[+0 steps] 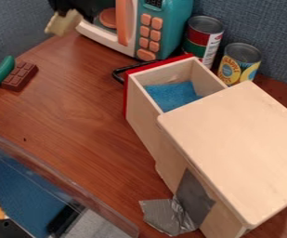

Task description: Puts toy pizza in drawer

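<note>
The gripper (pixel 71 10) is located at the upper left, beside the toy microwave (pixel 170 29). It is closed only as far as the held item allows. A pale, wedge-like piece, judged to be the toy pizza (pixel 61 24), is gripped at its tip, tilted and raised off the table (pixel 77 104). The exact width of the opening cannot be told.

The drawer (pixel 146 114) is open, with its blue lining (pixel 170 95) exposed between the red front (pixel 128 88) and the cabinet top (pixel 238 144). Transfer across to this opening, followed by lowering and release, is judged to be required.

Fault conditions:

- Snagging: if the transfer is made too low, the microwave or the black handle (pixel 116 74) may be struck, and the drawer may be pushed inward.
- Slippage: as the piece appears to be held near one end, it may be rotated or dropped by a sharp movement.
- Misplacement: if release is made off-centre, the piece may be caught on a drawer wall or left on the cabinet top.
- Collision: if the opening is overshot toward the rear, the red-and-green can (pixel 202 39) or the yellow-labelled can (pixel 238 62) may be toppled, as both are stood close to the drawer.
</note>
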Available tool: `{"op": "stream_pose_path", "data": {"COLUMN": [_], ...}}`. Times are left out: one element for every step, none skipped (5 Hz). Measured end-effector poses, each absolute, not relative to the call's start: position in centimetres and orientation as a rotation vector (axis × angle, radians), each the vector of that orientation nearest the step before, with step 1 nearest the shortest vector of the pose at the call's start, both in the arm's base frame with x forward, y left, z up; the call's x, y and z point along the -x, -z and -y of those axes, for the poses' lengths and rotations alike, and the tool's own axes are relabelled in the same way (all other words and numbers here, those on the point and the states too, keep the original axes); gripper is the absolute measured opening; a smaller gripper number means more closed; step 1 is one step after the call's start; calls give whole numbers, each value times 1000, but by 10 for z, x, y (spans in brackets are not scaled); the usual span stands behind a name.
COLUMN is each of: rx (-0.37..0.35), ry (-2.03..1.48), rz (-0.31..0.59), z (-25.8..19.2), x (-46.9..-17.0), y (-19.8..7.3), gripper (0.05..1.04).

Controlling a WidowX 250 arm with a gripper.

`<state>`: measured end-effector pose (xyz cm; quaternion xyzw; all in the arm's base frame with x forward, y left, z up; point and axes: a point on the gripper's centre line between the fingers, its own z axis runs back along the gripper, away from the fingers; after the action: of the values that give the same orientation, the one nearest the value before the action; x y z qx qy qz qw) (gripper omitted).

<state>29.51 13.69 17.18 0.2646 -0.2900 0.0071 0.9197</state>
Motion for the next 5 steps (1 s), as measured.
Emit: {"op": "stream_pose_path", "data": {"rx": [-507,-488,-452,-400,-355], "ry": [75,156,199,237,237], "rz": [630,641,660,641,652], "z": [-106,-76,-51,-19,4], "x": [-293,-295,-301,-306,-312], "y": [-180,-172,-169,-163,-171], "gripper": [62,62,62,62,62]}}
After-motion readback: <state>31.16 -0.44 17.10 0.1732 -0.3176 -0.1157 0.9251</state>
